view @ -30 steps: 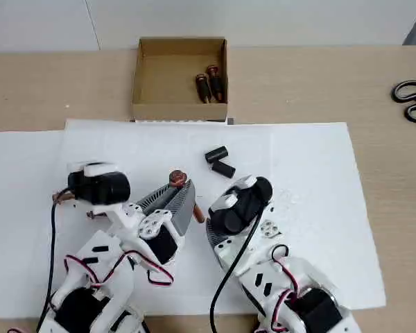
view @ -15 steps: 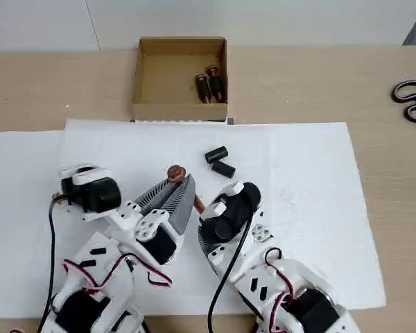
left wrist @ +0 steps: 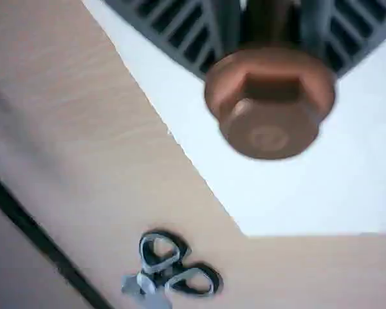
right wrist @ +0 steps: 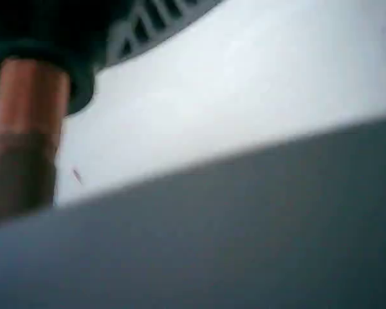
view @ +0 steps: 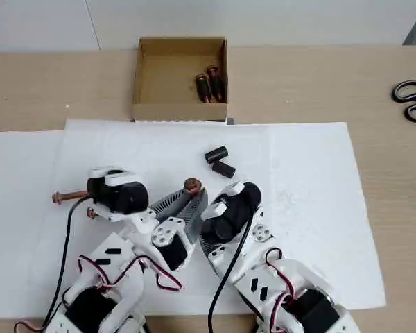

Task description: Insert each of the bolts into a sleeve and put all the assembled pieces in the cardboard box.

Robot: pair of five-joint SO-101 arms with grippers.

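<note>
A loose bolt [view: 69, 197] lies on the sheet [view: 312, 208], left of the box [view: 136, 76] and well toward the arms from it. The box holds two assembled pieces [view: 209, 84] by its right wall. Straight toward the arms from the box, the left gripper [view: 193, 195] pinches a bolt [view: 192, 185], head past its tips. Two sleeves [view: 220, 161] lie close together between the box and the right gripper [view: 209, 208]; I cannot tell whether that one is spread or closed. Scissors [view: 412, 100] lie far right of the box.
</note>
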